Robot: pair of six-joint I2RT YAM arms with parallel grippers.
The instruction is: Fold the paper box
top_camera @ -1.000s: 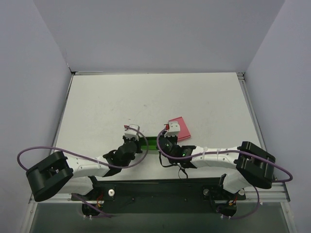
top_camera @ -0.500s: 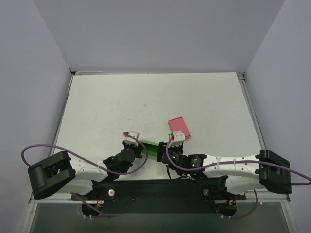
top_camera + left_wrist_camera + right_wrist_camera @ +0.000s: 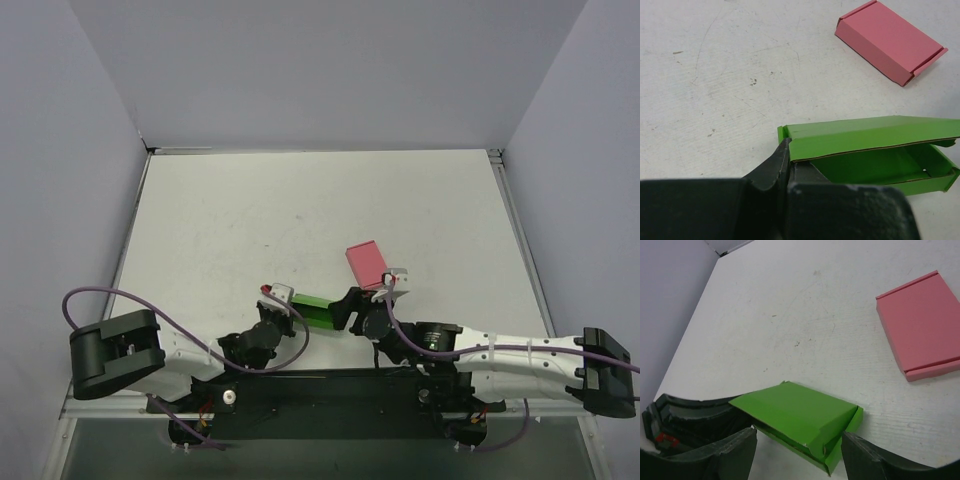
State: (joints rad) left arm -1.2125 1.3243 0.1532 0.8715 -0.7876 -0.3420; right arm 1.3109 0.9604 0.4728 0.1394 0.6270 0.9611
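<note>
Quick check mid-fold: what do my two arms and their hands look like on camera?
The left arm and right arm have white links with bulky black joint housings. A purple cable loops along each. The left hand and right hand have dark, matte fingers.

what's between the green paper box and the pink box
Only bare, scuffed tabletop separates the green paper box from the pink box; the left wrist view shows it.

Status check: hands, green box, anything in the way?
Left hand shut on edge of small green thin-card box. Right hand open, straddling it. Lid ajar. Flat pink card box lies apart.
</note>
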